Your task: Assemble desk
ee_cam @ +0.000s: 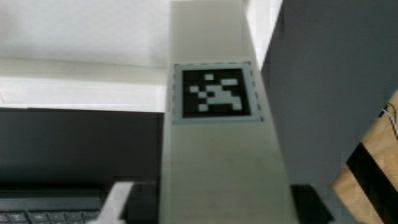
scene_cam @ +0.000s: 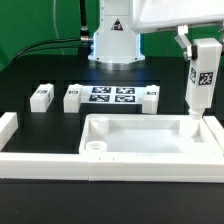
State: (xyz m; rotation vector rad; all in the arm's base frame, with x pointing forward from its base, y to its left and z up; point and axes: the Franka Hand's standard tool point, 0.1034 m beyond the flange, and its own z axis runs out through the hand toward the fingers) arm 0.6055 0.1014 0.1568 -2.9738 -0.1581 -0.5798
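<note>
The claw [scene_cam: 191, 52] grips a leg [scene_cam: 203, 85] upright at the desk slab [scene_cam: 140, 152] corner, presumably for insertion.

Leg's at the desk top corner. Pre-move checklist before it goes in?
1. Grip: pincer shut on the leg: ok.
2. Leg attitude: close to upright, tag readable in both views: ok.
3. Position: the leg's lower end is at the desk top's far corner on the exterior view's right: ok.
4. Lower end seated in a socket: cannot tell.
5. Desk top lies flat along the front rail: ok.
6. Spares: three loose legs lie beside the marker board, away from the arm: ok.
</note>
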